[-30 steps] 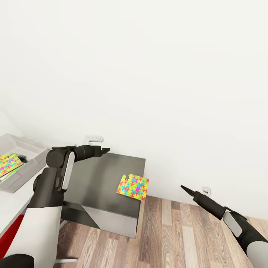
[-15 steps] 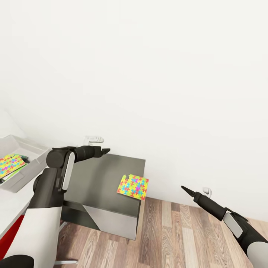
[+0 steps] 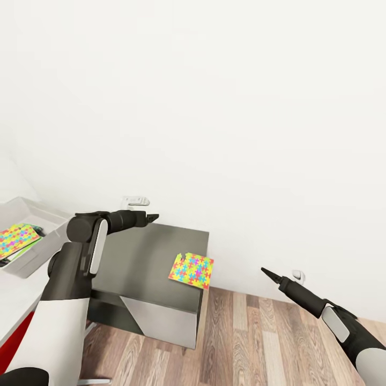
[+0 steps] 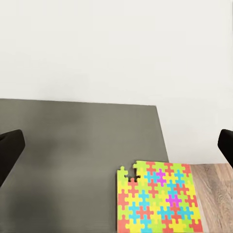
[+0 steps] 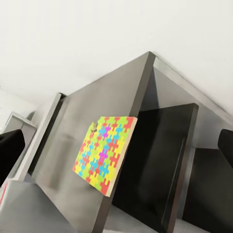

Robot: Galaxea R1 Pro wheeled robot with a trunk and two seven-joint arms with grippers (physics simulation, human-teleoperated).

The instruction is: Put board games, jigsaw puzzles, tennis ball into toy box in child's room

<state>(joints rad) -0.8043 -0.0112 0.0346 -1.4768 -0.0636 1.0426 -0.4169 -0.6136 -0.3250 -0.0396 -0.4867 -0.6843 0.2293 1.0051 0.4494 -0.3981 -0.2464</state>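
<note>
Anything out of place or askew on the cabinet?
Yes: the jigsaw puzzle lies at the dark grey cabinet top's edge, one side slightly overhanging toward the floor, turned a little askew, with a piece missing at one corner. It is outside the toy box, which already holds another puzzle panel.

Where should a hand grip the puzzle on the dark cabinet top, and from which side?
Probably its overhanging edge. The jigsaw puzzle lies flat on the dark cabinet top, with one edge poking slightly past the cabinet's open side in the right wrist view. Flat and thin, it gives little to pinch from above, so the right hand, already out on that side over the floor, could come in level, one finger above and one below.
</note>
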